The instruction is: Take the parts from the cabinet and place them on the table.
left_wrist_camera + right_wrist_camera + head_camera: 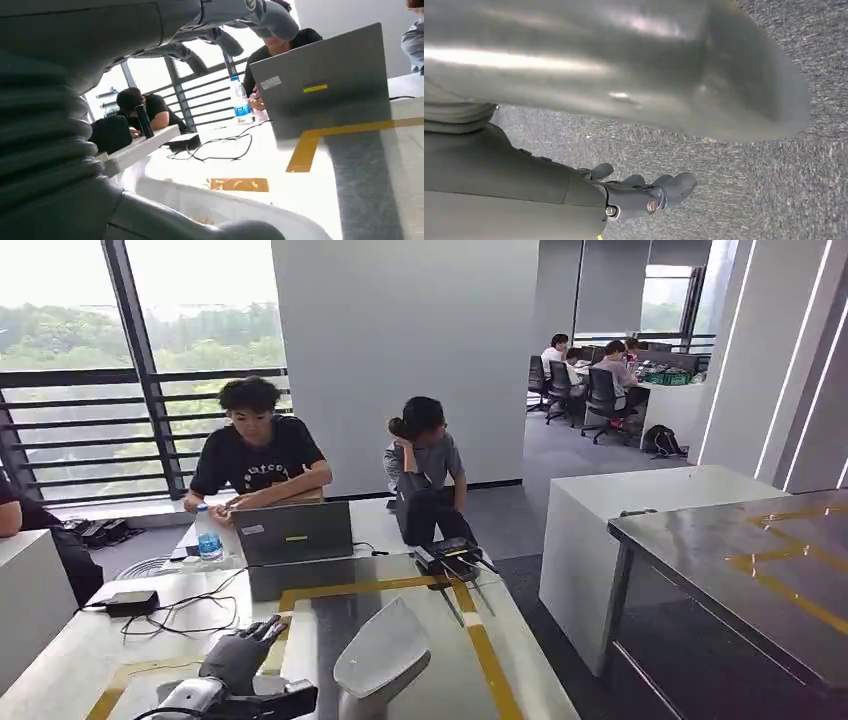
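table [60, 655] w/ yellow tape lines filled the lower left of the head view. black box [131, 601] w/ loose cables sat on it toward the far left edge. water bottle [208, 538] stood at 9 o'clock of the grey laptop [295, 532], just beside it. person in a black tee [258, 455] sat behind the laptop, at its 12 o'clock, arms on the table.

left hand [240, 652] hovered low over the table at 6 o'clock of the laptop, dark fingers [272, 17] stretched out & apart, nothing held. part [385, 655], a pale curved shell, was up in front of the table, over the carpet beside the right hand, at 3 o'clock of the left hand, near it but not touching. black device [447, 556] w/ thin rods lay at 1 o'clock of the part, well apart from it. second person in a grey top [425, 465] sat at 12 o'clock of that device, head on hand.

white counter [640, 510] & a steel table [700, 540] w/ yellow tape stood further right, across the carpet. more people sat at desks far back at 1 o'clock.

right hand [649, 197] hung over grey carpet [774, 190], fingers loosely apart, holding nothing.
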Controlling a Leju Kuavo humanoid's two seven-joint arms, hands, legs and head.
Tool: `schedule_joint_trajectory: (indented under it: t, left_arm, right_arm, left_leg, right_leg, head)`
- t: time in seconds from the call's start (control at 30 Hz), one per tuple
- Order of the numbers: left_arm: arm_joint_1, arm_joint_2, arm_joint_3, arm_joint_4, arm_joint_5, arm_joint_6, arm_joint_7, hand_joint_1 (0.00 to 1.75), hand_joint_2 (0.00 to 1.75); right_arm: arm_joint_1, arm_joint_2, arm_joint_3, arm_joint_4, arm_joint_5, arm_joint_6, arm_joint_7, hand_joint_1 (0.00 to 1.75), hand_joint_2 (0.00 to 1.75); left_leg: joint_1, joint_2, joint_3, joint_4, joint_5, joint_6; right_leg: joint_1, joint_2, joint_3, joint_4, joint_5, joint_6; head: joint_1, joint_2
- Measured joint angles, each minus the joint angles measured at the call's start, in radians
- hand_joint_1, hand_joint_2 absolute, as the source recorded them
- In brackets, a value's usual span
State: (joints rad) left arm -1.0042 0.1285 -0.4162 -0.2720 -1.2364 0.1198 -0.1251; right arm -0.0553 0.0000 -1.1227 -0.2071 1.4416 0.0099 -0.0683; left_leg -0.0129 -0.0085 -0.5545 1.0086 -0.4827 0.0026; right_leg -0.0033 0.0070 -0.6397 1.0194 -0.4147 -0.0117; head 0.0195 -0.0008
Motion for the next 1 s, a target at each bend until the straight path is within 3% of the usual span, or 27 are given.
schedule_joint_trajectory:
  t: [0.17, 0.47, 0.57, 0.6, 0.63, 0.7, 0.77, 0.8, 0.83, 0.87, 0.93, 0.97, 1.0]
  left_arm:
    - [0.000, -0.015, 0.000, -0.001, -0.010, 0.021, 0.047, 0.00, 0.00]
    - [-0.001, -0.032, 0.010, -0.011, -0.020, 0.034, 0.034, 0.00, 0.00]
    - [-0.002, -0.033, 0.010, -0.013, -0.021, 0.035, 0.034, 0.00, 0.00]
    - [-0.005, -0.033, 0.010, -0.016, -0.026, 0.037, 0.031, 0.00, 0.00]
    - [-0.006, -0.037, 0.010, -0.018, -0.030, 0.039, 0.029, 0.00, 0.00]
    - [-0.016, -0.040, 0.013, -0.019, -0.037, 0.039, 0.025, 0.00, 0.00]
    - [-0.013, -0.042, 0.016, -0.018, -0.038, 0.039, 0.020, 0.00, 0.00]
    - [-0.012, -0.043, 0.016, -0.017, -0.038, 0.039, 0.016, 0.00, 0.00]
    - [-0.011, -0.045, 0.016, -0.017, -0.038, 0.039, 0.015, 0.00, 0.00]
    - [-0.011, -0.046, 0.018, -0.017, -0.039, 0.039, 0.014, 0.00, 0.00]
    - [-0.014, -0.048, 0.020, -0.018, -0.039, 0.039, 0.013, 0.00, 0.00]
    - [-0.017, -0.047, 0.023, -0.019, -0.039, 0.039, 0.013, 0.00, 0.00]
    - [-0.018, -0.046, 0.026, -0.020, -0.040, 0.039, 0.013, 0.00, 0.00]
  right_arm:
    - [0.000, 0.000, -0.006, 0.000, -0.001, -0.001, 0.000, 0.00, 0.00]
    - [0.001, 0.001, -0.009, 0.000, 0.002, 0.000, -0.002, 0.00, 0.00]
    - [0.001, 0.003, -0.009, 0.000, 0.003, 0.000, -0.003, 0.00, 0.00]
    - [0.000, 0.003, -0.009, 0.000, 0.005, 0.000, -0.004, 0.00, 0.00]
    - [0.000, 0.003, -0.009, 0.000, 0.006, 0.000, -0.003, 0.00, 0.00]
    - [-0.001, 0.003, -0.009, 0.000, 0.007, 0.000, -0.006, 0.00, 0.00]
    - [0.001, 0.003, -0.009, 0.000, 0.011, 0.000, -0.006, 0.00, 0.00]
    - [0.003, 0.003, -0.010, 0.000, 0.011, 0.000, -0.008, 0.00, 0.00]
    - [0.003, 0.003, -0.010, 0.000, 0.012, 0.000, -0.010, 0.00, 0.00]
    - [0.003, 0.003, -0.009, 0.000, 0.013, 0.000, -0.011, 0.00, 0.00]
    - [0.002, 0.003, -0.009, 0.000, 0.014, -0.001, -0.013, 0.00, 0.00]
    - [-0.001, 0.007, -0.009, 0.002, 0.014, 0.000, -0.013, 0.00, 0.00]
    - [0.000, 0.009, -0.010, 0.002, 0.014, -0.001, -0.014, 0.00, 0.00]
  left_leg:
    - [0.000, 0.000, 0.000, 0.000, 0.000, 0.000]
    - [0.000, 0.000, 0.001, 0.000, 0.000, 0.000]
    - [-0.007, 0.000, -0.004, 0.001, 0.000, 0.017]
    - [-0.003, 0.000, 0.011, -0.017, 0.010, 0.023]
    - [0.008, 0.006, 0.023, -0.036, 0.022, 0.021]
    - [0.012, 0.007, 0.026, -0.045, 0.029, 0.027]
    - [0.015, 0.009, 0.023, -0.040, 0.027, 0.025]
    - [0.017, 0.009, 0.021, -0.037, 0.025, 0.022]
    - [0.021, 0.009, 0.020, -0.034, 0.023, 0.018]
    - [0.027, 0.009, 0.019, -0.028, 0.018, 0.011]
    - [0.042, 0.009, 0.016, -0.001, 0.000, -0.016]
    - [0.037, 0.008, 0.005, 0.009, -0.008, -0.027]
    - [0.036, 0.007, 0.003, 0.022, -0.014, -0.034]
  right_leg:
    - [0.000, 0.000, 0.000, 0.000, 0.000, 0.000]
    - [0.000, 0.000, 0.000, 0.000, 0.000, 0.000]
    - [-0.005, 0.000, 0.006, -0.010, 0.008, 0.012]
    - [-0.001, 0.000, 0.011, -0.018, 0.010, 0.017]
    - [-0.002, -0.002, 0.006, -0.008, 0.004, 0.018]
    - [-0.004, -0.002, -0.037, 0.088, -0.056, 0.030]
    - [-0.013, -0.002, -0.115, 0.254, -0.124, 0.041]
    - [-0.017, -0.002, -0.137, 0.295, -0.130, 0.046]
    - [-0.022, -0.003, -0.133, 0.284, -0.113, 0.052]
    - [-0.029, -0.003, -0.104, 0.226, -0.077, 0.058]
    - [-0.043, -0.009, 0.002, 0.032, 0.000, 0.077]
    - [-0.035, 0.001, 0.009, 0.033, -0.029, 0.078]
    - [-0.035, 0.008, 0.004, 0.028, -0.025, 0.051]
  head:
    - [0.000, 0.000]
    - [0.000, 0.000]
    - [0.000, 0.000]
    - [0.000, 0.000]
    - [0.000, 0.000]
    - [0.000, 0.000]
    - [0.002, 0.000]
    - [0.002, 0.000]
    - [0.002, 0.000]
    - [0.002, 0.000]
    - [0.002, 0.000]
    - [0.003, 0.000]
    - [0.001, 0.000]
